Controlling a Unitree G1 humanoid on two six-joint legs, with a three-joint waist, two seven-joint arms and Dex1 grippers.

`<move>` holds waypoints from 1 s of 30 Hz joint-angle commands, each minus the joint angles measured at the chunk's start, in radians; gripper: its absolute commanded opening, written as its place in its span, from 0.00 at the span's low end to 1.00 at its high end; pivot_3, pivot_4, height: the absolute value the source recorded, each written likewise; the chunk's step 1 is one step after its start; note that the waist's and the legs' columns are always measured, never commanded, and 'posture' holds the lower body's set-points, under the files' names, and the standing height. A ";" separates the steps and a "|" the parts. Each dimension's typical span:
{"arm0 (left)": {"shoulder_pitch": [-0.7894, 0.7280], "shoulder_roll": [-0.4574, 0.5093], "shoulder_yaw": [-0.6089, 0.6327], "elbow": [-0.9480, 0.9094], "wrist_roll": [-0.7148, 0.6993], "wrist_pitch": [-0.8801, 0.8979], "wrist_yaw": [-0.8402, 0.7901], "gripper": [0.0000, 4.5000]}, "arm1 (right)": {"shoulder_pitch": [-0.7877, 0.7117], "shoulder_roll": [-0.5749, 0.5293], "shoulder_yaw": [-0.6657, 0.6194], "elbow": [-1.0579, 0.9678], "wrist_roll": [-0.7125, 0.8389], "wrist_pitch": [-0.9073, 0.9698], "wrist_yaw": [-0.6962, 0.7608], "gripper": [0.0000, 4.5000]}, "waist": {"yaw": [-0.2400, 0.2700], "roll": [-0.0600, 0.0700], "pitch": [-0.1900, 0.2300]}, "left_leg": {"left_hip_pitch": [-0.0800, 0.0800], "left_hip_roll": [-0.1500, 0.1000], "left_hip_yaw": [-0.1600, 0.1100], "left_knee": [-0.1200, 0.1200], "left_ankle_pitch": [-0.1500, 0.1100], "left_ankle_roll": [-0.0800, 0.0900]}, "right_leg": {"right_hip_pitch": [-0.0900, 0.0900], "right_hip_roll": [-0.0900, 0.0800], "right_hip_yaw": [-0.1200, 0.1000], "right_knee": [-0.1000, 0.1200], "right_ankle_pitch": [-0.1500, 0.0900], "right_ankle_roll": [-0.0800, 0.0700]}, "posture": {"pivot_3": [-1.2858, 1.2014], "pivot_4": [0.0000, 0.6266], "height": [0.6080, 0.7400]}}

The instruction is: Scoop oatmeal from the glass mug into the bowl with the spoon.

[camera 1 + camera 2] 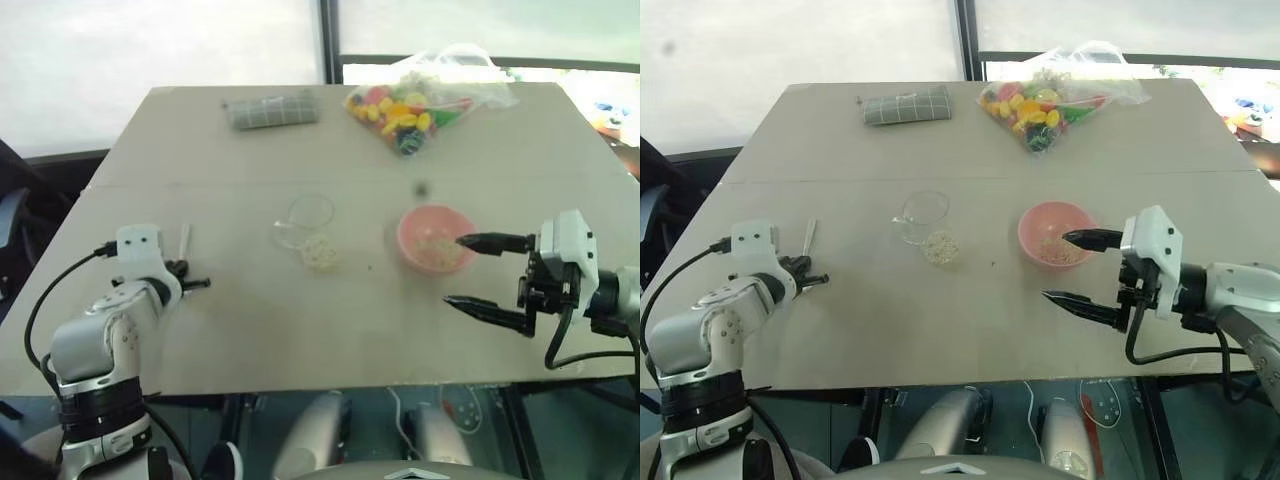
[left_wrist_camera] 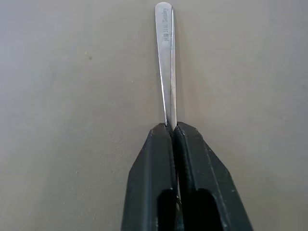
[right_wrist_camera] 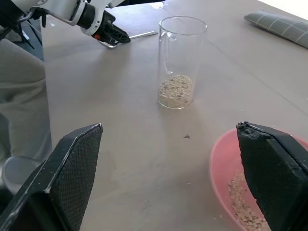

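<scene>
At the nine o'clock edge of the beige table [image 1: 230,330], the spoon [image 2: 166,62] lies flat on the surface and is pinched between the pressed-together black fingers [image 2: 154,178] of the left gripper [image 1: 197,284], with the handle end reaching past the fingertips toward twelve o'clock. Near the table's centre the glass mug [image 1: 924,224] stands upright, and a shallow layer of oatmeal [image 3: 175,90] is seen at its bottom. Toward three o'clock of the mug, and apart from it, the bowl [image 1: 1054,233] rests on the table, with some oat flakes already lying inside it. At the three o'clock side, the right gripper [image 1: 478,272] is held with its jaws spread wide and nothing between them; the upper finger is seen over the bowl's near rim, the lower finger toward five o'clock of the bowl. Toward twelve o'clock, at the far end of the table, a folded grey checked cloth [image 1: 271,109] is laid, and to its three o'clock side a clear plastic bag of colourful pieces [image 1: 415,103] is placed.
</scene>
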 commanded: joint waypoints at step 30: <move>-0.639 0.044 -0.530 0.156 0.255 -0.908 -0.579 0.00 | -0.940 0.638 0.072 0.561 0.163 0.226 -0.631 1.00 | -0.047 -0.020 0.012 | -0.019 -0.001 0.000 0.002 0.006 0.000 | -0.018 0.003 -0.003 0.001 0.006 -0.001 | 0.52 0.24 0.83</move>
